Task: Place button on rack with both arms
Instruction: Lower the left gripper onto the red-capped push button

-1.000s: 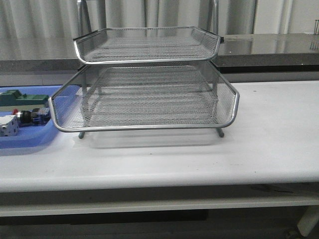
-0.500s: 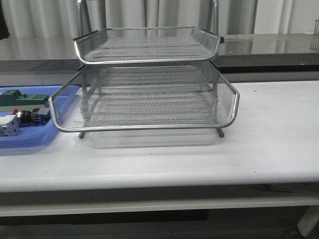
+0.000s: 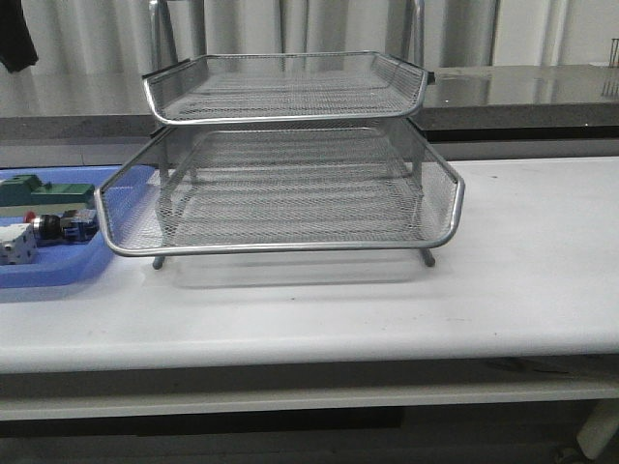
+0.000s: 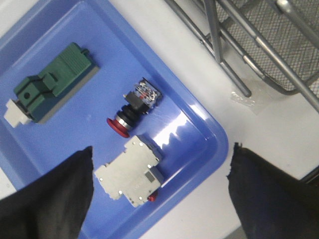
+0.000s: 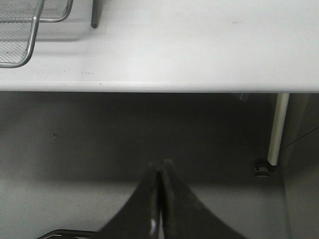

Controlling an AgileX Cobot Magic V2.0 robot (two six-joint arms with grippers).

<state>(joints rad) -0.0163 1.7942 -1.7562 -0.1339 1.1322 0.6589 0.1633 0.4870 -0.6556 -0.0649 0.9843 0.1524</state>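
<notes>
Button [image 4: 133, 105] lies ungrasped in the blue tray [image 4: 209, 134] beside the rack [image 3: 280, 193]; left fingers [image 4: 60, 199] spread above it, right fingers [image 5: 160, 199] closed and empty; everything remains to do

rack [image 3: 280, 164] mid-table, tray [image 3: 58, 271] just left, button [image 4: 133, 107] inside tray

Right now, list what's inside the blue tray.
In the blue tray: the button, a green block and a white breaker-like block. The open left end effector hides part of the tray's edge.
</notes>
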